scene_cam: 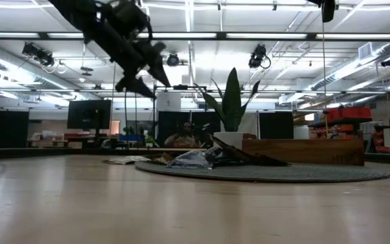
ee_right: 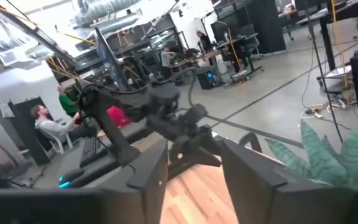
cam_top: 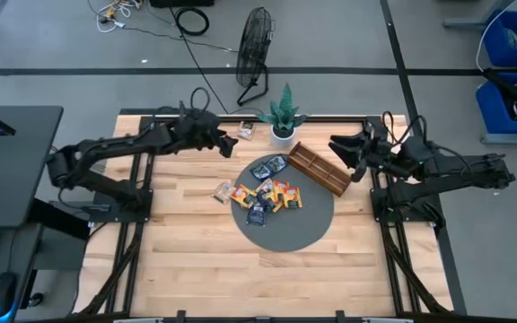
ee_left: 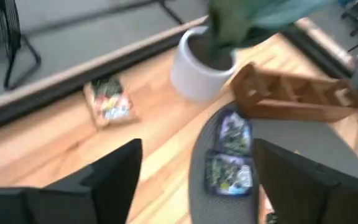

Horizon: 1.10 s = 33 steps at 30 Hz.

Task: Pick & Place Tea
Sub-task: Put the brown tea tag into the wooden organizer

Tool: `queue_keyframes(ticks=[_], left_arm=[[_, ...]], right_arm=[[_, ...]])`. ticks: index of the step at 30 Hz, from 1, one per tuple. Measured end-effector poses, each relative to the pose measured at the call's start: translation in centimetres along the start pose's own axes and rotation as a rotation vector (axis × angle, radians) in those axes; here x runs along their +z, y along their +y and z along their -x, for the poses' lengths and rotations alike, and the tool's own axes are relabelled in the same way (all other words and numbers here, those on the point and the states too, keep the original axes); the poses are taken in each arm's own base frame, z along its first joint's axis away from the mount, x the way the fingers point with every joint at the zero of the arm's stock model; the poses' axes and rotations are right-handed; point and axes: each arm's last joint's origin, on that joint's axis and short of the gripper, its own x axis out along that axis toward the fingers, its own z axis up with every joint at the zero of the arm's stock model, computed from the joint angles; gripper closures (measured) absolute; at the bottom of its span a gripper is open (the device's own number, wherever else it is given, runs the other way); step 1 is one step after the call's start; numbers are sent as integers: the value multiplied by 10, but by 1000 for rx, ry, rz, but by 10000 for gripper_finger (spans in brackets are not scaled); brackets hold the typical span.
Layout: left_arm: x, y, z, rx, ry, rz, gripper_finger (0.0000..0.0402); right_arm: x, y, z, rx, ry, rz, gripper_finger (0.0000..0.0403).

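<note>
Several tea sachets, dark blue and orange-yellow, lie in a loose pile [cam_top: 268, 194] on a round grey mat [cam_top: 285, 229]. Two dark blue ones [ee_left: 232, 152] show in the left wrist view. One sachet [cam_top: 222, 190] lies flat on the wood just left of the mat. Another [cam_top: 247, 132] [ee_left: 109, 102] lies near the far edge. My left gripper [cam_top: 227, 144] [ee_left: 197, 171] hovers open in the air [scene_cam: 149, 76] between that far sachet and the pile. My right gripper [cam_top: 339, 149] [ee_right: 194, 167] is open, raised beside the wooden tray's right end.
A long brown compartment tray [cam_top: 319, 168] lies slantwise on the mat's far right part. A white pot with a green plant [cam_top: 283, 124] stands at the far edge between the arms. Bare wood [cam_top: 196, 269] spreads over the near half. People sit in the room behind [ee_right: 48, 127].
</note>
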Motion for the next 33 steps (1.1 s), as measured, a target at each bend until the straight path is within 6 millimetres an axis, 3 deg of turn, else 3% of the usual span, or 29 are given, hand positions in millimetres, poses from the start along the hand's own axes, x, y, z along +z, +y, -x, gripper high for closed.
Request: queue_keyframes(ticks=[4, 8, 17, 25, 33], left_arm=[[0, 11, -21, 10, 57, -1, 62], [13, 14, -39, 51, 124, -56, 64], [36, 32, -89, 138, 232, -182, 73], [24, 55, -128, 128, 303, -74, 57], [12, 72, -148, 167, 326, 22, 56]], right_arm=[[-3, 1, -4, -7, 16, -29, 209], [-8, 2, -11, -19, 39, -45, 187], [-12, 2, -21, -37, 36, -108, 171], [-10, 3, -21, -29, 18, -132, 171], [-13, 3, -24, -35, 28, -139, 172]])
